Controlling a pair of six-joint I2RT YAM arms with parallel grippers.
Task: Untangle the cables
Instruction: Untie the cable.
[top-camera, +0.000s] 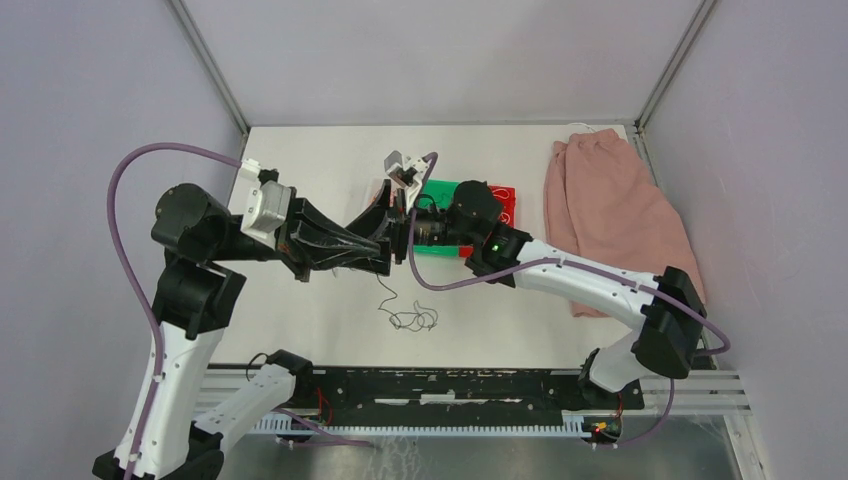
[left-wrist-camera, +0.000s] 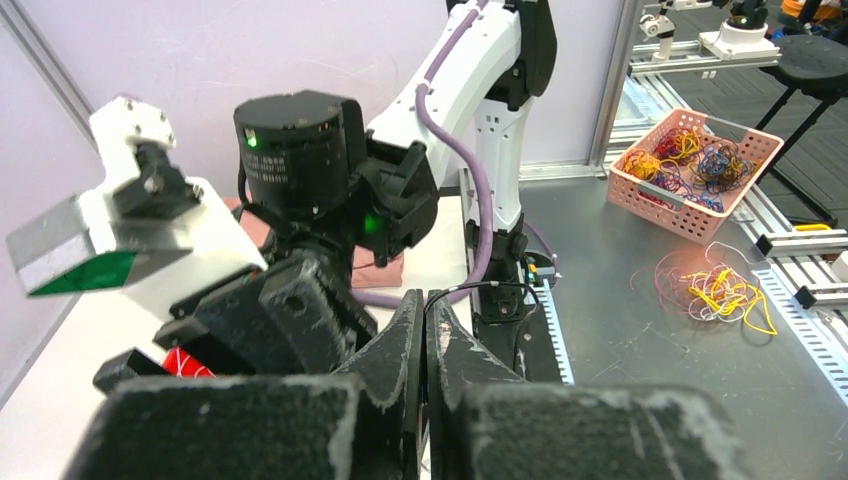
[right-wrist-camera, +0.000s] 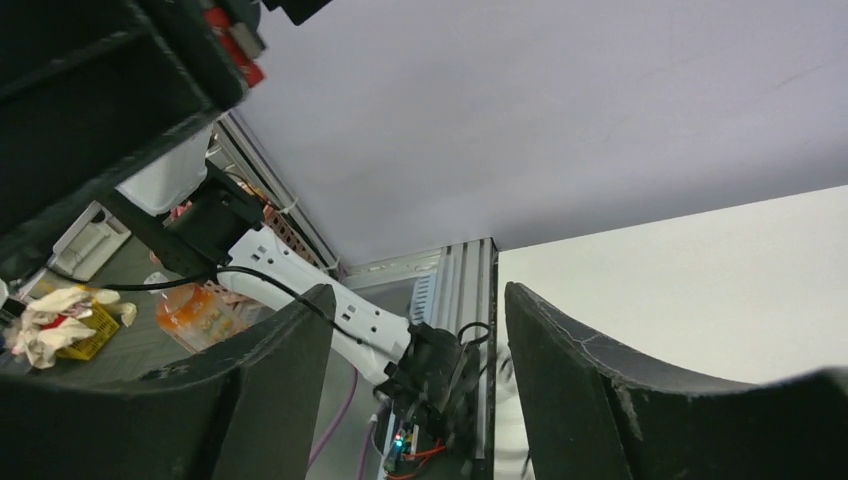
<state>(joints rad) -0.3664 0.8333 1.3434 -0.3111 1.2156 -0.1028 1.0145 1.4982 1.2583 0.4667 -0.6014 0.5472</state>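
Black fingers on my left end effector (left-wrist-camera: 424, 310) are pinched tight on one thin dark strand of the cables (top-camera: 412, 320). The rest of the clump sits on the bench (top-camera: 300, 170) just below. The right end effector (right-wrist-camera: 420, 300) is partly open, gripping nothing.

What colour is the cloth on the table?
The cloth is pink; the top view shows it best.

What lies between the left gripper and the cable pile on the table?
In the top view, one thin dark strand runs from under the left gripper down to the cable pile. Around it is only bare white table.
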